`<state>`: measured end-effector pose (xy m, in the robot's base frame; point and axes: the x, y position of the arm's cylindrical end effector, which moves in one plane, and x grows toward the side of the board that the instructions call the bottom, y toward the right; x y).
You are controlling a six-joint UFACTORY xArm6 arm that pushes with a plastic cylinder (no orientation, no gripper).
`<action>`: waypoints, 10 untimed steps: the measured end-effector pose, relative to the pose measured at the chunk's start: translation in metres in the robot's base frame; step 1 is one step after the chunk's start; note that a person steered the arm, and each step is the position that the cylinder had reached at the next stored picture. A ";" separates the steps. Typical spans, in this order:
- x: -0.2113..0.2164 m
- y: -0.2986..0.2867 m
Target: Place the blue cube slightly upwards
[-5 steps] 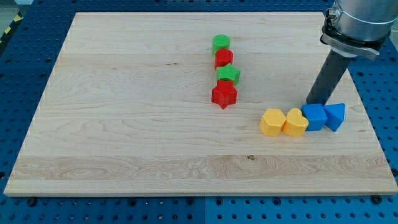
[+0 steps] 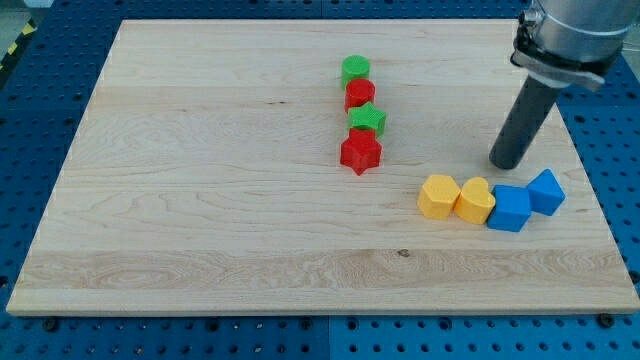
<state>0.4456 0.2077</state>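
Observation:
The blue cube (image 2: 510,208) lies at the view's right, touching a yellow heart-shaped block (image 2: 475,199) on its left and a second blue block (image 2: 546,191), triangular, on its upper right. My tip (image 2: 503,164) rests on the board just above the blue cube, with a small gap between them. A yellow hexagonal block (image 2: 438,196) sits left of the yellow heart.
A column of blocks stands at the view's middle top: a green cylinder (image 2: 355,69), a red cylinder (image 2: 360,94), a green star (image 2: 368,120) and a red star (image 2: 361,152). The wooden board's right edge (image 2: 590,190) runs close to the blue blocks.
The blue cube has shifted down and a little right. The blue triangular block has turned and moved slightly right. My tip has drawn slightly away from the cube.

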 end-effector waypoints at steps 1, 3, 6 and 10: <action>-0.022 0.010; -0.010 0.048; 0.059 0.093; 0.137 0.054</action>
<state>0.5826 0.2615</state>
